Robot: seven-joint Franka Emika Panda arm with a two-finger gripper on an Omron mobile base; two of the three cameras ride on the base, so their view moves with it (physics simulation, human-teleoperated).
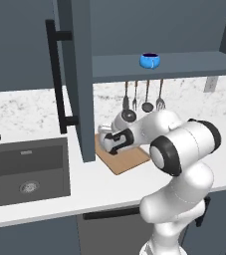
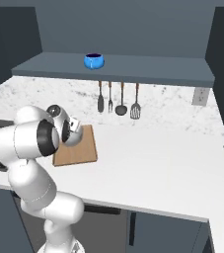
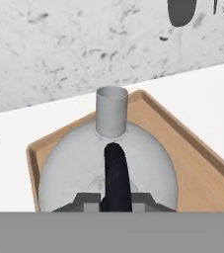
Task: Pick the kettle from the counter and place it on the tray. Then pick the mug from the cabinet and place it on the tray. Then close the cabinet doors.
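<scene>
Claw (image 3: 116, 203) clamped on the kettle (image 3: 108, 168) by its black handle (image 3: 116, 173) – hand view shows kettle over the tray (image 3: 192, 158), spout at 12 o'clock. Left base view: tray (image 1: 127, 159) on bench (image 1: 84, 187), kettle mostly hidden by arm. Mug (image 2: 93, 61) sits on cabinet shelf (image 2: 148, 69), door (image 1: 79, 74) open.

kettle (image 3: 108, 168) on tray (image 3: 202, 168), mug (image 1: 150, 61) on shelf

No readable text, labels, brands, numbers or signs anywhere; all surfaces plain.
</scene>
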